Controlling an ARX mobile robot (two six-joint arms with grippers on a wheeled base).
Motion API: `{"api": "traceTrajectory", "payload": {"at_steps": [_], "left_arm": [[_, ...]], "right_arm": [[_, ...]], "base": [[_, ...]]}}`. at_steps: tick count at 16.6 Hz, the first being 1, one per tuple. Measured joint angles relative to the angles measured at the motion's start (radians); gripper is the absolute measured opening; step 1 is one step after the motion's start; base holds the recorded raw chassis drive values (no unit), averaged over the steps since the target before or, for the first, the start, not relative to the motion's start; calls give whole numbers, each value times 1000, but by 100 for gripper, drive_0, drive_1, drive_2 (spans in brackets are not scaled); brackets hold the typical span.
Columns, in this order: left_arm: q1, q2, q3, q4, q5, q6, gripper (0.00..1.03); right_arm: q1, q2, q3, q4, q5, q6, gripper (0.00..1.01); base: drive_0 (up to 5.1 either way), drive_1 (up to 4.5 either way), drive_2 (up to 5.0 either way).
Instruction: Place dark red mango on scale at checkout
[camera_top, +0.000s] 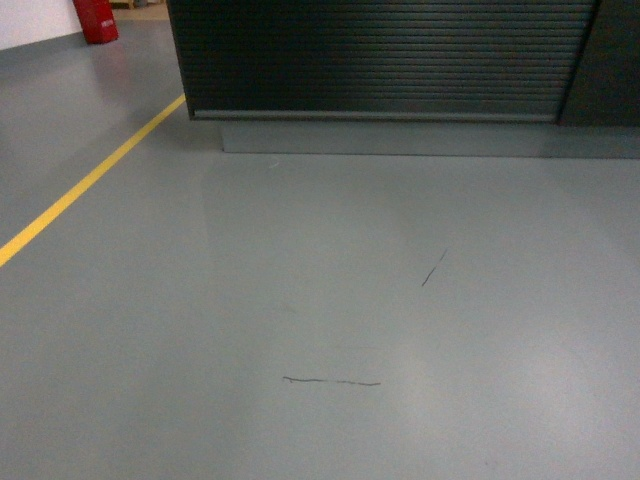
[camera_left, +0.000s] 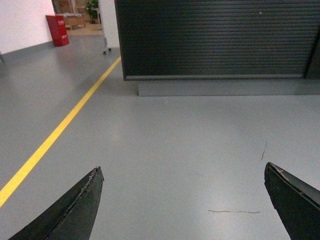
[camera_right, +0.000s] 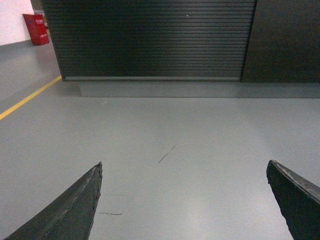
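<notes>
The checkout (camera_top: 380, 60) stands ahead, a black counter with a horizontally ribbed front panel; the same checkout (camera_left: 215, 40) fills the top of the left wrist view, and the checkout (camera_right: 150, 40) fills the top of the right wrist view. Its top is out of view. The dark red mango and the scale are out of view. My left gripper (camera_left: 182, 170) is open over bare grey floor, nothing between its fingers. My right gripper (camera_right: 184, 167) is open too, holding nothing. Neither gripper shows in the head view.
A yellow floor line (camera_top: 80, 185) runs diagonally at the left. A red object (camera_top: 96, 20) stands at the far left by a white wall. Grey floor (camera_top: 330, 320) with thin dark scuff marks lies between me and the counter. A grey plinth (camera_top: 420, 138) runs under the counter.
</notes>
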Motion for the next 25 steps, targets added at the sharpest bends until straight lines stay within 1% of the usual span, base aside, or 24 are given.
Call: {"api": "traceTrajectory", "payload": {"at_steps": [25], "left_arm": [[0,0,0,3,-1,0,98]], "right_arm": [[0,0,0,3,0,0,98]], "base": [[-5,411,-422]]}}
